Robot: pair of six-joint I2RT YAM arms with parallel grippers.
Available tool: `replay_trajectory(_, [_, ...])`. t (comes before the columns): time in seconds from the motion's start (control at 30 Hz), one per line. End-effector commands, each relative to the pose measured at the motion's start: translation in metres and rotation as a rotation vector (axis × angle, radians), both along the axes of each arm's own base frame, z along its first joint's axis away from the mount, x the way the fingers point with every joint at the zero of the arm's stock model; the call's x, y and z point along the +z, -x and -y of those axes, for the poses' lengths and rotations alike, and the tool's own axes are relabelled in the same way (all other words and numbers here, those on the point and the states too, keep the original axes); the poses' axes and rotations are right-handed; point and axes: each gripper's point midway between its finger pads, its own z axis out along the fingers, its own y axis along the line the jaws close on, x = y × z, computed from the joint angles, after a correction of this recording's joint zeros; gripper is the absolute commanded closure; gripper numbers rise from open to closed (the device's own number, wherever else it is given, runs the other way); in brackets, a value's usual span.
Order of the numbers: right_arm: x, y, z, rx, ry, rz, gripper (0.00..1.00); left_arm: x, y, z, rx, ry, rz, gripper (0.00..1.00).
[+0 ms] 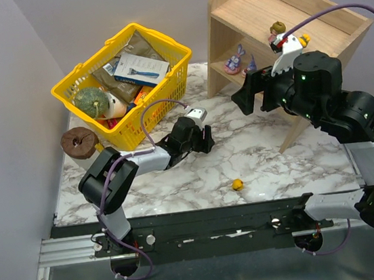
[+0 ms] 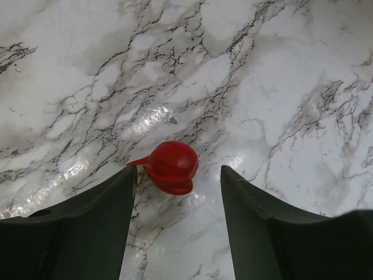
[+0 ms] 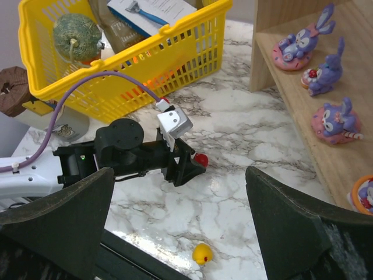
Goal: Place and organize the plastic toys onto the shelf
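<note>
Red toy (image 2: pixel 171 167), left hand (image 2: pixel 178 175) astride, perhaps touching

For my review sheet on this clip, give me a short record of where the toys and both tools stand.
left tool: open, straddling the small red round plastic toy on the marble table; clear gap on one side
right tool: open, empty, above the table in front of the light wooden two-tier shelf
lower tier: at least three purple long-eared plastic figurines
loose: small yellow round plastic toy on the table
task: unfinished
</note>
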Motion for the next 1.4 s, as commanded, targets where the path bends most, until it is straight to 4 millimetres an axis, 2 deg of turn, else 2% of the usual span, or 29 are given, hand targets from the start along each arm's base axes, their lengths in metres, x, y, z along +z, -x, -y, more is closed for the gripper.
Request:
replay_trajectory(0.0, [0.002,0.0,0.015,-0.043,0.049,0.015,0.0,0.002,-0.005,0.01,-0.029,0.006,0.03,0.33])
replay_trajectory(0.2, [0.001,-0.003,0.016,-0.051,0.068,0.011,0.0,-0.008,-0.006,0.011,-0.026,-0.004,0.022,0.34])
replay_trajectory(0.47, [0.002,-0.003,0.025,-0.086,0.081,0.019,0.0,-0.01,-0.008,0.014,-0.028,0.005,0.027,0.41])
replay_trajectory(0.73, [0.004,-0.003,0.033,-0.113,0.096,0.03,0.0,-0.016,-0.011,0.015,-0.03,0.005,0.031,0.42])
replay_trajectory(0.93, [0.001,-0.004,0.035,-0.124,0.111,0.026,0.0,-0.016,-0.014,0.015,-0.015,0.002,0.035,0.57])
replay_trajectory(1.13, [0.001,-0.005,0.039,-0.149,0.11,0.026,0.0,-0.007,-0.021,0.015,0.017,-0.013,0.023,0.83])
replay_trajectory(1.17, [0.001,-0.004,0.04,-0.153,0.109,0.023,0.0,-0.003,-0.023,0.014,0.028,-0.013,0.02,0.88])
replay_trajectory(1.2, [0.0,-0.005,0.039,-0.154,0.11,0.019,0.0,0.006,-0.028,0.017,0.04,-0.009,0.031,0.9])
replay_trajectory(1.23, [0.0,-0.005,0.04,-0.158,0.108,0.015,0.0,0.004,-0.026,0.015,0.048,-0.026,0.003,0.9])
replay_trajectory(1.3, [-0.003,-0.005,0.041,-0.163,0.112,-0.004,0.0,0.026,-0.032,0.021,0.054,-0.005,0.011,0.94])
replay_trajectory(1.33, [-0.002,-0.006,0.041,-0.166,0.114,-0.005,0.0,0.027,-0.033,0.016,0.084,-0.032,-0.006,0.96])
replay_trajectory(1.37, [-0.004,-0.006,0.044,-0.175,0.118,-0.013,0.0,0.038,-0.035,0.016,0.097,-0.021,-0.007,0.97])
